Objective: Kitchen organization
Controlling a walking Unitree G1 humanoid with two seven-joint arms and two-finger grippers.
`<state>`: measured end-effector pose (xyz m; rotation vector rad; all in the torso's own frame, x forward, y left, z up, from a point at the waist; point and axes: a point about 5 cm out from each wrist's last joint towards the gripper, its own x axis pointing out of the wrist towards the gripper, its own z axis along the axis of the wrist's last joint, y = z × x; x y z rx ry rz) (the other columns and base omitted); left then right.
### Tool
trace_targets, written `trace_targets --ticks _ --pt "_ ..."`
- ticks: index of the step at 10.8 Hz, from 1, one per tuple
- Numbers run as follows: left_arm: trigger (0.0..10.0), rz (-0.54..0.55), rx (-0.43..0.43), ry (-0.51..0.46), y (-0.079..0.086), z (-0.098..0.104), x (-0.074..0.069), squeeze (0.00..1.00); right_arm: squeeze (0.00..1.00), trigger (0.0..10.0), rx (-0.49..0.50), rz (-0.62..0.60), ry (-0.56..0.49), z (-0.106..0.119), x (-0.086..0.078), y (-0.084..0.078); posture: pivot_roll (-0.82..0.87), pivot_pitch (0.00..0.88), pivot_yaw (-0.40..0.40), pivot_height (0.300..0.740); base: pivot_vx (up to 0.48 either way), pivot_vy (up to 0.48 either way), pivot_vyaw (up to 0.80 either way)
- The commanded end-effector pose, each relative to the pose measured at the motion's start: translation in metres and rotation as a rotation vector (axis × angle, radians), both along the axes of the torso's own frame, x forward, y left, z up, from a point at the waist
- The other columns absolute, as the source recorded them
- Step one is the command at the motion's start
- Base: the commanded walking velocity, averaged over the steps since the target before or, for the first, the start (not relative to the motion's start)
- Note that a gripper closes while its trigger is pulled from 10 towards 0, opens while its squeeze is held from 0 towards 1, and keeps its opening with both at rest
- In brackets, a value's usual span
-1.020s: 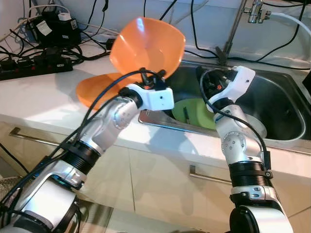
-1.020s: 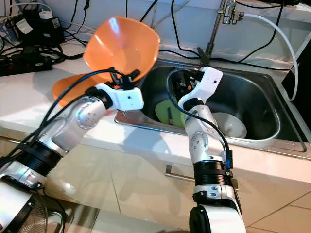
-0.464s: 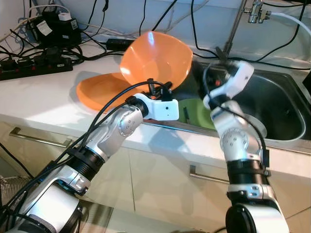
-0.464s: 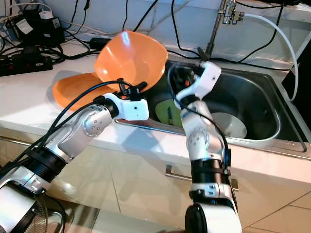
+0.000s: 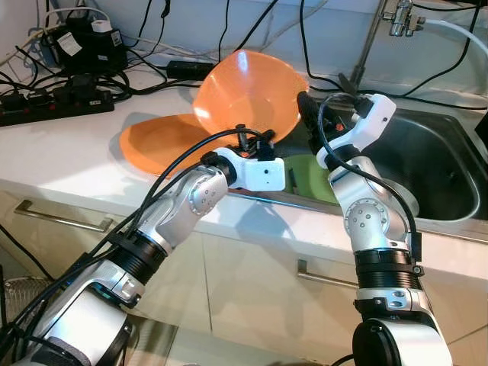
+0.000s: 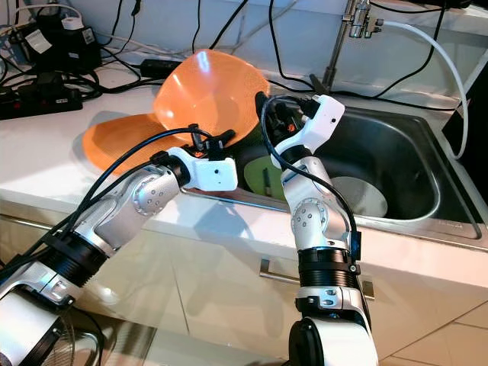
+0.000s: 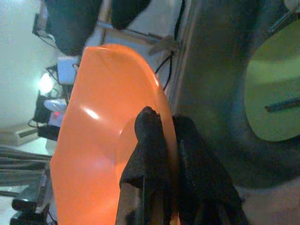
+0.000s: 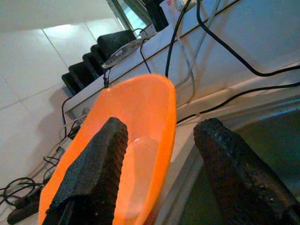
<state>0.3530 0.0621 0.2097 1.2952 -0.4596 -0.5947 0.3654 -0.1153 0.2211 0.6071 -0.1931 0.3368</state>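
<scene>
My left gripper (image 5: 255,139) is shut on the lower rim of an orange bowl (image 5: 244,95) and holds it tilted over the counter's edge by the sink (image 5: 446,156). In the left wrist view its fingers (image 7: 151,140) pinch the bowl (image 7: 103,131) wall. My right gripper (image 5: 308,122) stands open at the bowl's right rim. In the right wrist view that rim (image 8: 154,117) lies between the spread fingers (image 8: 96,168). An orange plate (image 5: 156,141) rests on the counter behind my left arm. A green plate (image 6: 259,174) lies in the sink.
A white dish (image 6: 364,195) sits in the sink basin beside the green plate. The faucet (image 5: 396,17) rises at the back. Power strips (image 5: 53,101) and several cables crowd the back left of the white counter (image 5: 61,164).
The left arm has carried the bowl to the right and lower, toward the sink. The right gripper has moved a little left above the sink to the bowl's rim.
</scene>
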Motion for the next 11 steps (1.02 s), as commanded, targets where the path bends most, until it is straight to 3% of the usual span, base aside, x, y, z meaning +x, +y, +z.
trace_targets --ticks 1,10,11 --pt "10.0 -0.036 -0.016 -0.053 -0.0065 0.0113 -0.0041 0.0 0.0 10.0 0.0 0.01 -0.009 0.0051 0.0006 0.0027 0.21 0.0 -0.017 0.74 0.0 0.0 0.0" --pt "10.0 -0.079 -0.024 -0.081 -0.01 0.0137 -0.0103 0.0 0.0 10.0 -0.005 0.013 0.002 0.0031 0.0026 0.0058 0.21 0.0 -0.023 0.74 0.0 0.0 0.0" --pt "10.0 -0.081 -0.017 -0.082 -0.0088 0.0126 -0.011 0.0 0.0 3.6 -0.004 0.007 0.004 0.0036 0.0036 0.0052 0.21 0.0 -0.023 0.74 0.0 0.0 0.0"
